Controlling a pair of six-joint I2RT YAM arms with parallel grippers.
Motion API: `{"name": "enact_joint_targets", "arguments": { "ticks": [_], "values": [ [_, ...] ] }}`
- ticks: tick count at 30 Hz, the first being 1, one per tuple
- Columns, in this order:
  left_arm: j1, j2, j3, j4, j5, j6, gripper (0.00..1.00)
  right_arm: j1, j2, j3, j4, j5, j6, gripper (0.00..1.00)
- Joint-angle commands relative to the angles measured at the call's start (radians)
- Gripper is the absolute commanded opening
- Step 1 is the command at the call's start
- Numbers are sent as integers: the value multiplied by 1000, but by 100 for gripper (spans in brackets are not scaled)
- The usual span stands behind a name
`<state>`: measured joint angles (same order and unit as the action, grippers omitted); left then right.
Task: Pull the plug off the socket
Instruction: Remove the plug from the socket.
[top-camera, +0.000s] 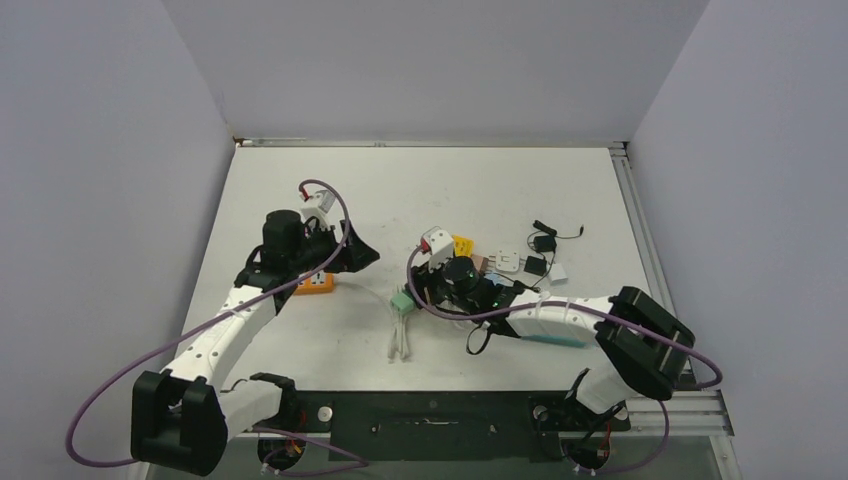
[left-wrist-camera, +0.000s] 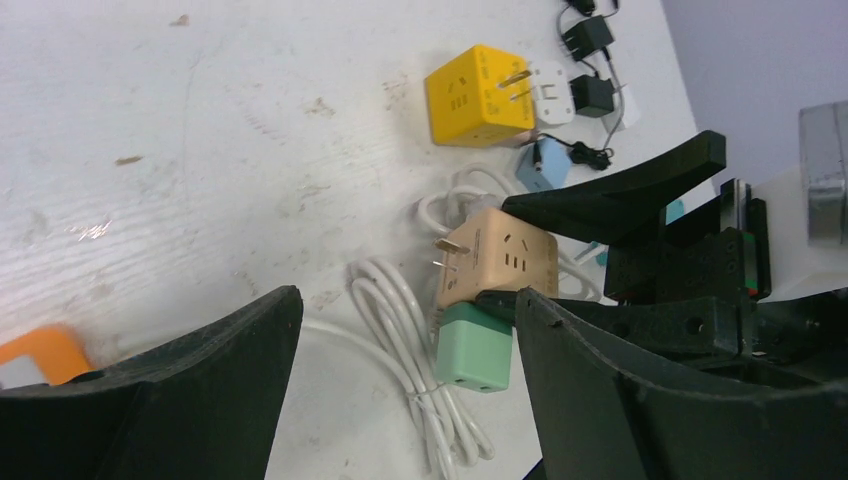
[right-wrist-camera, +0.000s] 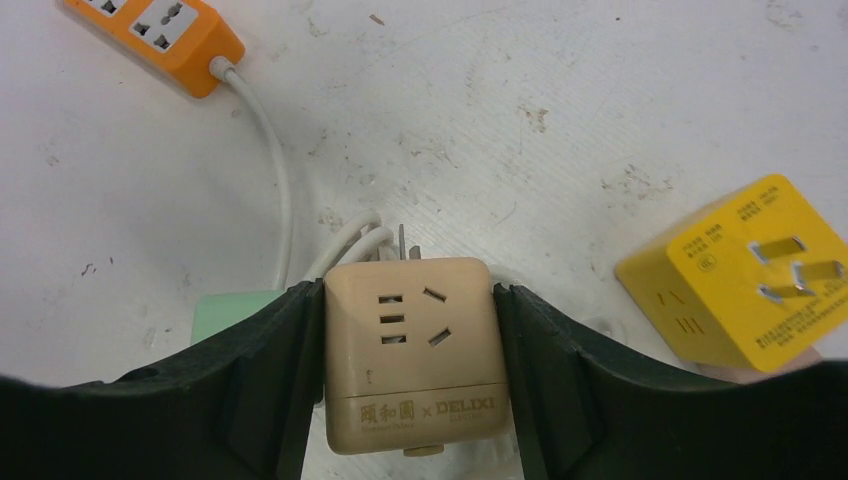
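A white, scuffed table (top-camera: 500, 190) is sitting between pale walls, both arms reaching over it. Near the centre of the overhead view, the right gripper (right-wrist-camera: 408, 385) is pressing its two black fingers (right-wrist-camera: 255, 400) against the sides of a beige cube adapter (right-wrist-camera: 412, 345), so it is closed on that cube. Its prongs are pointing toward the top of the right wrist frame, beside a green plug block (left-wrist-camera: 474, 346) and a looped white cord (left-wrist-camera: 400, 345); whether they are joined cannot be told.

The left gripper (left-wrist-camera: 400, 390) is hovering with its jaws spread, holding nothing, above an orange power strip (top-camera: 314, 284) at centre left.

The cube could twist or slip if the pull is off-axis, and the loose cord would likely drag the green block along.

A yellow adapter (right-wrist-camera: 735, 275) is lying at the right. No containers are visible.
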<state>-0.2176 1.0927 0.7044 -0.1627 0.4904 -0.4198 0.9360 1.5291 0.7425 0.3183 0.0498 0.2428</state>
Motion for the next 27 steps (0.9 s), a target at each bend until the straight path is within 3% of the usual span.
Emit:
{"name": "enact_joint_targets", "arguments": {
  "ticks": [1, 5, 10, 15, 22, 27],
  "values": [
    [-72, 65, -2, 244, 121, -84, 74, -7, -139, -117, 237, 140, -3, 5],
    [-167, 207, 48, 285, 193, -108, 73, -7, -196, -215, 343, 225, -2, 5],
    [-190, 319, 12, 411, 301, -224, 71, -1, -241, -323, 455, 323, 33, 5],
    [-259, 404, 11, 434, 348, -254, 69, 2, -255, -345, 475, 371, 40, 5],
    [-264, 450, 28, 368, 322, -249, 66, 6, -259, -354, 480, 374, 41, 5],
    [-266, 490, 0, 505, 387, -350, 55, 12, -247, -353, 487, 373, 43, 5]
  ]
}}
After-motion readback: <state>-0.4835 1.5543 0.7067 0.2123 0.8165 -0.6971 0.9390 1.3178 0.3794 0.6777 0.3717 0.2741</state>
